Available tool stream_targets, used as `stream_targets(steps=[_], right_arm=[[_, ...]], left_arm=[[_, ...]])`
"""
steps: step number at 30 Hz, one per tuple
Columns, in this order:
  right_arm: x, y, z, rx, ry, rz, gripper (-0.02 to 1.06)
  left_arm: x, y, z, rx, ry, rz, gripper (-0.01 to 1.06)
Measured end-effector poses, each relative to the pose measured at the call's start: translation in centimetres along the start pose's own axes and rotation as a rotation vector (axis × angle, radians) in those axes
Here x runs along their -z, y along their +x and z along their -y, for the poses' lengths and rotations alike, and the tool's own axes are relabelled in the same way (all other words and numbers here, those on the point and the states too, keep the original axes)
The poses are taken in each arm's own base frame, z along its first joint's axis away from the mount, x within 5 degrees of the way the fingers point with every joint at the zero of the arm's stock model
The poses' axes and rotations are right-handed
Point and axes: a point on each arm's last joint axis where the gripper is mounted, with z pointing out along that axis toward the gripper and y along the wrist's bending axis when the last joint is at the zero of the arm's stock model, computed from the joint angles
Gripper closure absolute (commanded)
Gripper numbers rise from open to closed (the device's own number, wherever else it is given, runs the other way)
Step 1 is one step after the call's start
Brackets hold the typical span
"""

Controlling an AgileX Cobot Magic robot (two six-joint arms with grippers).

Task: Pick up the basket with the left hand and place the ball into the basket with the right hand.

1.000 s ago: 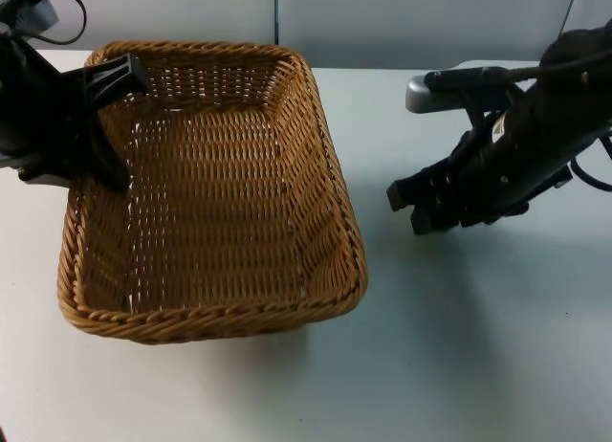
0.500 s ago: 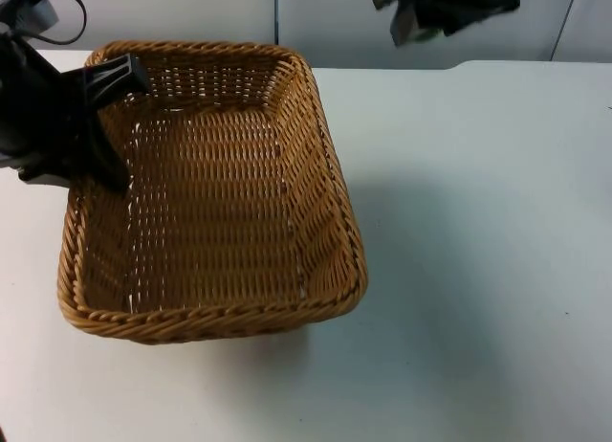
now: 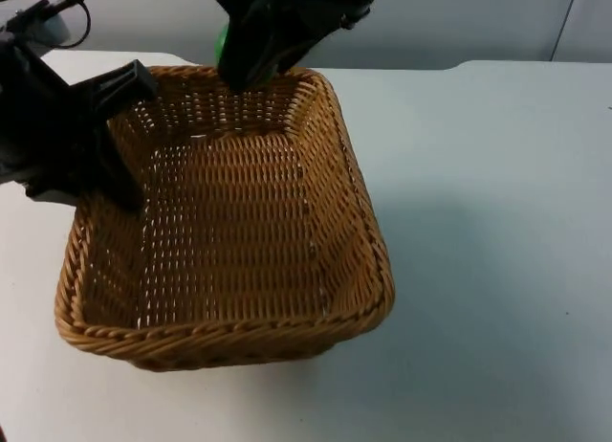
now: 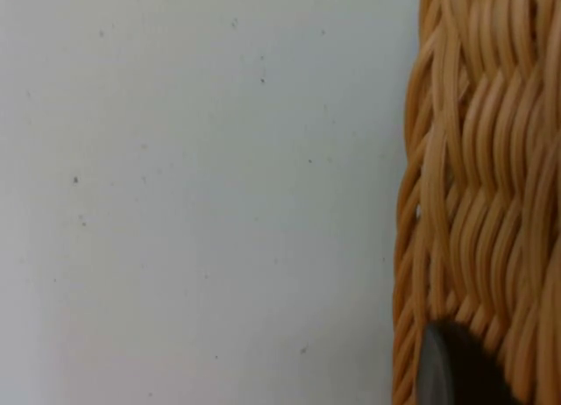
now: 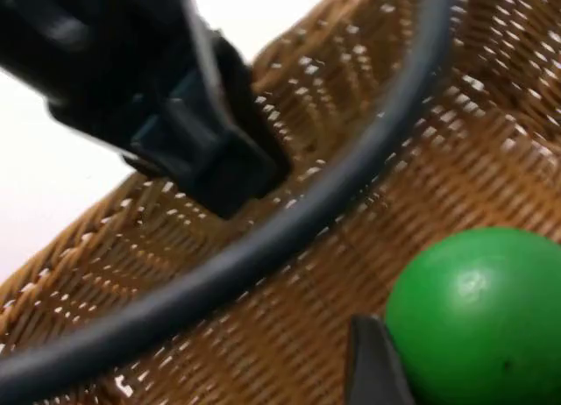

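From above, the left gripper (image 3: 115, 126) is clamping its fingers on the wicker basket (image 3: 229, 222)'s left rim, and the right gripper (image 3: 251, 55) is hanging over the far rim, fingers closed around the green ball (image 3: 221, 42). At the left wrist, the basket wall (image 4: 482, 177) is sitting beside the white worktop (image 4: 193, 195). At the right wrist, the ball (image 5: 478, 313) is hovering above the weave.

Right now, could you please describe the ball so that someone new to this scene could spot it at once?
Start at the wicker basket on the white table, its near-left rim gripped by the left pincer. Above its far rim hangs the right pincer. The ball is the smooth green sphere clamped there, the only bright green thing among brown weave and black arms.
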Motion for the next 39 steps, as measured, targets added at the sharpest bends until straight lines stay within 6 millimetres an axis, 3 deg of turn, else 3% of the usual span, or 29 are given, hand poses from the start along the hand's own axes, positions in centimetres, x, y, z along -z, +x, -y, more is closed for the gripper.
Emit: stream_targets(steps=[10,18,20,21,25,26,28,39], right_arm=[[-1.4,0.9,-0.2,0.033,-0.046,-0.093,1.05],[-3.1,1.7,-0.1,0.021,-0.084,-0.166,1.03],[-3.2,1.8,0.0,0.02,-0.084,-0.17,0.91],[-3.3,1.8,0.0,0.02,-0.085,-0.171,0.91],[-3.4,1.8,0.0,0.02,-0.08,-0.176,0.6],[-3.4,1.9,0.1,0.018,-0.074,-0.179,0.6],[-3.4,1.9,0.3,0.012,-0.056,-0.185,0.49],[-3.4,2.0,0.8,-0.011,0.005,-0.193,0.46]], left_arm=[[0.1,0.3,1.5,-0.05,0.165,-0.029,1.05],[0.1,0.2,1.6,-0.054,0.18,-0.023,1.05],[0.1,0.2,1.6,-0.054,0.18,-0.023,1.05],[0.1,0.2,1.6,-0.054,0.18,-0.023,1.05],[0.1,0.2,1.6,-0.054,0.18,-0.023,1.05],[0.1,0.2,1.6,-0.054,0.18,-0.023,1.05],[0.1,0.2,1.6,-0.054,0.18,-0.023,1.05],[0.1,0.2,1.6,-0.054,0.18,-0.023,1.05]])
